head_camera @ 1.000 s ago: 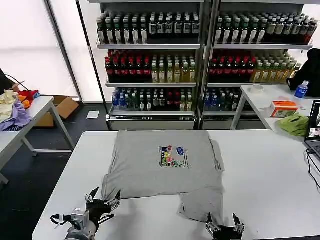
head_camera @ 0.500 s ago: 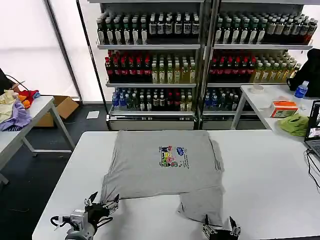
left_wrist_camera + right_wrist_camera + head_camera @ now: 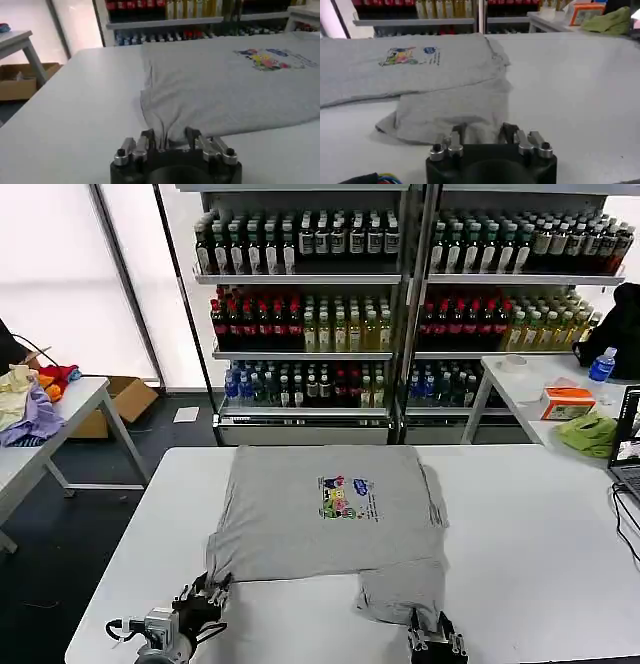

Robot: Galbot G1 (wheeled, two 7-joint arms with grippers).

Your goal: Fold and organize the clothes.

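Grey cloth is sitting pinched in the left gripper [image 3: 167, 141] at the T-shirt's [image 3: 330, 514] near left corner. Right gripper [image 3: 482, 131] is pinching its near right edge. It is lying on the white table [image 3: 540, 524].

Left pincer [image 3: 207, 592] closed in since 1 s ago: fingers, spread wide then, now pinched on near left corner of grey T-shirt [image 3: 330, 514], cloth bunched up between them in left wrist view. Right pincer [image 3: 436, 630] also narrowed from wide spread and slid down toward near edge of tabletop [image 3: 540, 534], fingers now at shirt's near right hem; whether cloth is gripped there, can't tell. Shirt's left corner slightly puckered.
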